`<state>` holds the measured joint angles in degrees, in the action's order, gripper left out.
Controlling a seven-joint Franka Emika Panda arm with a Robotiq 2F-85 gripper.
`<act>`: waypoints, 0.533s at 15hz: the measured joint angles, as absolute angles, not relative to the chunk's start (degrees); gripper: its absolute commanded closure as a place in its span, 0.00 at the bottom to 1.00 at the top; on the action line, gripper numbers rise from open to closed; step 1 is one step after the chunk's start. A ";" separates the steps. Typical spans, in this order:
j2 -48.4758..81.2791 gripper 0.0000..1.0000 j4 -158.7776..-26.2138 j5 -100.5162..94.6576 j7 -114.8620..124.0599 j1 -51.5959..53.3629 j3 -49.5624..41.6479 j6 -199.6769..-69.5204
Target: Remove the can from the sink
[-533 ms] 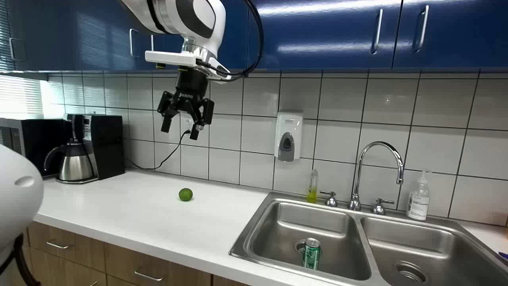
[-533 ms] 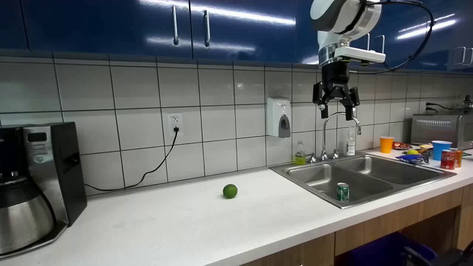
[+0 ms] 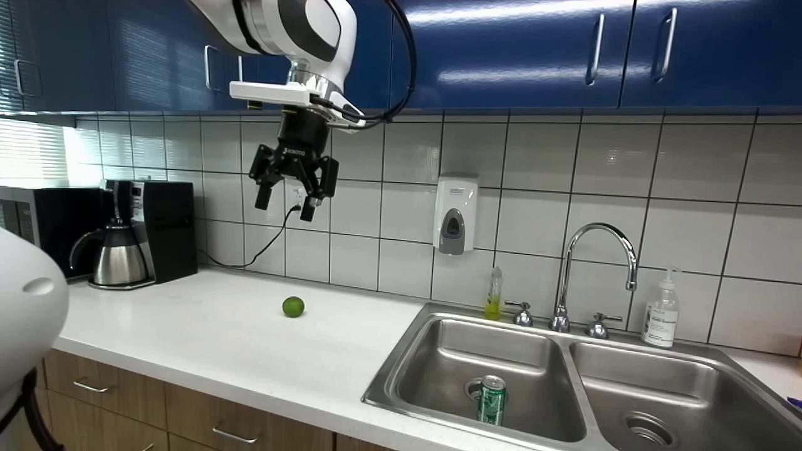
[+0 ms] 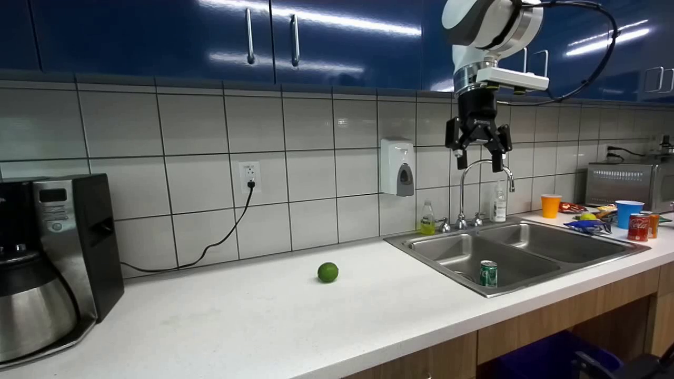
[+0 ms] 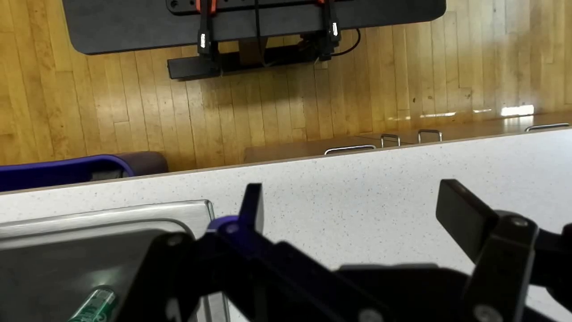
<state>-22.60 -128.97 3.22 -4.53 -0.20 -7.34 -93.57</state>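
The green can with a silvery top stands upright in the near part of a basin of the stainless-steel sink. The can (image 3: 491, 404) and the sink (image 3: 451, 347) show in both exterior views, the can (image 4: 488, 275) partly behind the sink's front rim (image 4: 518, 287). My gripper (image 3: 285, 203) is open, with nothing between its fingers, and hangs high above the counter. It also shows in an exterior view (image 4: 479, 162). In the wrist view the open gripper (image 5: 350, 199) is over the white counter, and the can (image 5: 94, 306) is at the lower left, partly cut off and close to a dark finger linkage.
A green lime (image 3: 292, 306) lies on the counter (image 3: 207, 332) beside the sink. The chrome faucet (image 3: 567, 269), a yellow soap bottle (image 3: 494, 294) and a white pump bottle (image 3: 661, 313) stand behind the basins. Cups and cans (image 4: 638, 227) stand beyond the sink. Blue cabinets (image 3: 507, 56) hang above.
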 measured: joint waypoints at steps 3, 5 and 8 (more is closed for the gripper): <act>-21.78 0.00 -128.93 3.22 -4.53 -0.65 -7.43 -94.71; -20.25 0.00 -128.77 3.22 -4.53 -1.25 -7.95 -96.55; -16.89 0.00 -128.16 3.20 -4.55 -2.45 -9.16 -100.27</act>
